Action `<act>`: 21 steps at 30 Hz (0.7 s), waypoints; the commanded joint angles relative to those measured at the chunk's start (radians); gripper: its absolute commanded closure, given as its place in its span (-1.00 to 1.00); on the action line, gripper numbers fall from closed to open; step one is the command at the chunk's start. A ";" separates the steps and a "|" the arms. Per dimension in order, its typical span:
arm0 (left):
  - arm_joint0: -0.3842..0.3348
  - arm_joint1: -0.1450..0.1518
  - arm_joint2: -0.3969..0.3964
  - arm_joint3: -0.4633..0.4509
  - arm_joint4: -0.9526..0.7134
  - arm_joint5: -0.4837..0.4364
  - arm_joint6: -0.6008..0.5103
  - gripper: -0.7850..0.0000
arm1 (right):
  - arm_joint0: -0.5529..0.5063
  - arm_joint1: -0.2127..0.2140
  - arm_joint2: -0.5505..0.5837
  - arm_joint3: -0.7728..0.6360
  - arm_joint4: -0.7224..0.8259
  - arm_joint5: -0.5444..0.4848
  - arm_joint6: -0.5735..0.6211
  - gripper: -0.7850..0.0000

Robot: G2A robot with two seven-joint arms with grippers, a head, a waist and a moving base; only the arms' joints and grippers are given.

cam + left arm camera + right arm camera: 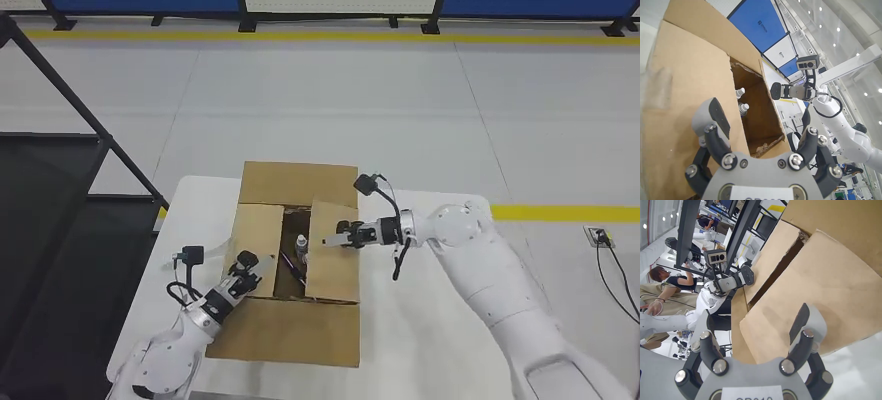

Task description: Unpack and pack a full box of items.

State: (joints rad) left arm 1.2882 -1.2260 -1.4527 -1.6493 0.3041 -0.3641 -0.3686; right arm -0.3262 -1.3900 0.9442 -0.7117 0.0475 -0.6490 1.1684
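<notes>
The left gripper [245, 265] and right gripper [332, 239], fingers apart, are each over a flap of the cardboard box [290, 335] on the counter [420, 330], with bottles [743, 108] showing in the narrow gap.

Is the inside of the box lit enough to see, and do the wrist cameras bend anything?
Top view: the cardboard box opens on a shadowed gap, one bottle barely showing. Left wrist view: two white-capped bottles catch light inside; the ceiling lines curve. Right wrist view: the gap between the flaps is black.
</notes>
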 commanded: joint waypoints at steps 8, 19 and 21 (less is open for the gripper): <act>-0.007 -0.001 0.012 0.021 -0.006 0.011 0.028 -1.00 | 0.013 -0.022 -0.077 0.008 -0.155 0.001 -0.143 -1.00; 0.082 0.012 -0.075 -0.118 -0.124 -0.046 0.010 -1.00 | 0.010 -0.014 -0.062 -0.020 -0.158 -0.009 -0.178 -1.00; 0.117 0.017 -0.116 -0.166 -0.140 -0.066 -0.008 -1.00 | 0.008 -0.009 -0.050 -0.036 -0.146 -0.012 -0.173 -1.00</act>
State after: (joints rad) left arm 1.3851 -1.2116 -1.5457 -1.7898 0.1716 -0.4196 -0.3676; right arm -0.3171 -1.4015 0.8887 -0.7404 -0.1045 -0.6604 0.9942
